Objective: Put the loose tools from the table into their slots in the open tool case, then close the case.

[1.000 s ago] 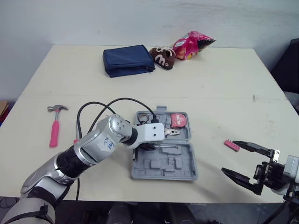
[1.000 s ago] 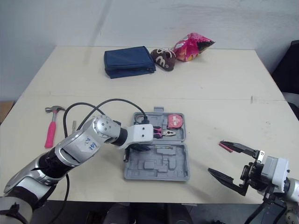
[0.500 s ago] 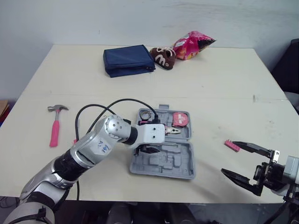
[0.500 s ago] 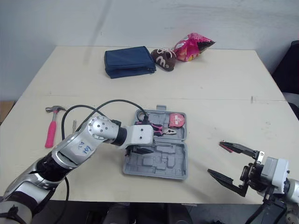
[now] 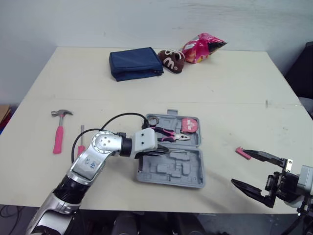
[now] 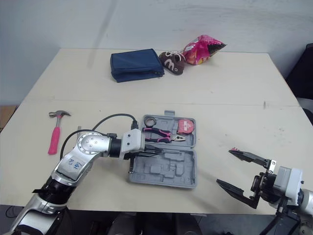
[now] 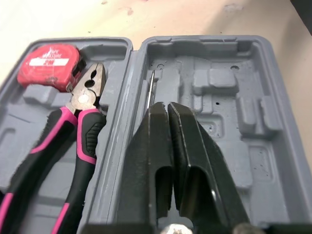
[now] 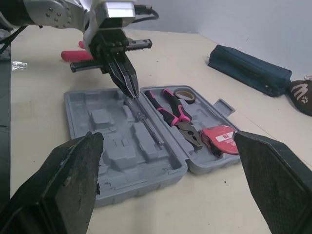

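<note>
Left gripper (image 7: 167, 108) drew back, elbow low; seemingly closed over case (image 5: 193, 172).

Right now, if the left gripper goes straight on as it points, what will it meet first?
Probably the thin screwdriver lying in the case, just beyond the shut left gripper; depth is unclear, so maybe the tray beside it.

Navy pouch (image 5: 135, 63), brown plush (image 5: 171, 60), snack bag (image 5: 200, 46) (pink) in row.
</note>
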